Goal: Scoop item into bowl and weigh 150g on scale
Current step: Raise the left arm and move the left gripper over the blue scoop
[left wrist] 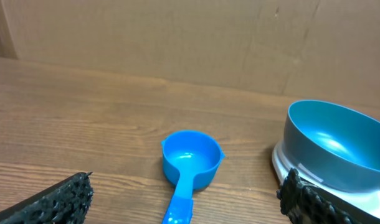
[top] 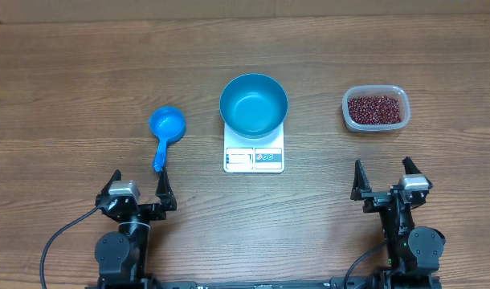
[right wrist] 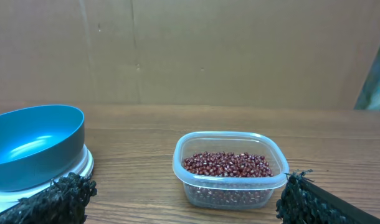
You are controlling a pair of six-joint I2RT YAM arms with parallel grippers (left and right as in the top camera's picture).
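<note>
An empty teal-blue bowl (top: 254,104) (left wrist: 336,144) (right wrist: 34,144) stands on the white scale (top: 254,156) at the table's middle. The item, dark red-brown beans (top: 377,109) (right wrist: 227,165), fills a clear plastic tub (top: 375,108) (right wrist: 230,168) at the right. A small blue scoop (top: 165,132) (left wrist: 187,168) lies left of the scale, handle toward me. My left gripper (top: 138,189) (left wrist: 184,208) stands open near the front edge, just short of the scoop's handle. My right gripper (top: 385,178) (right wrist: 187,202) is open too, in front of the tub, holding nothing.
A brown cardboard wall (left wrist: 177,37) closes the far side of the wooden table (top: 68,80). Bare wood lies between scoop, scale and tub.
</note>
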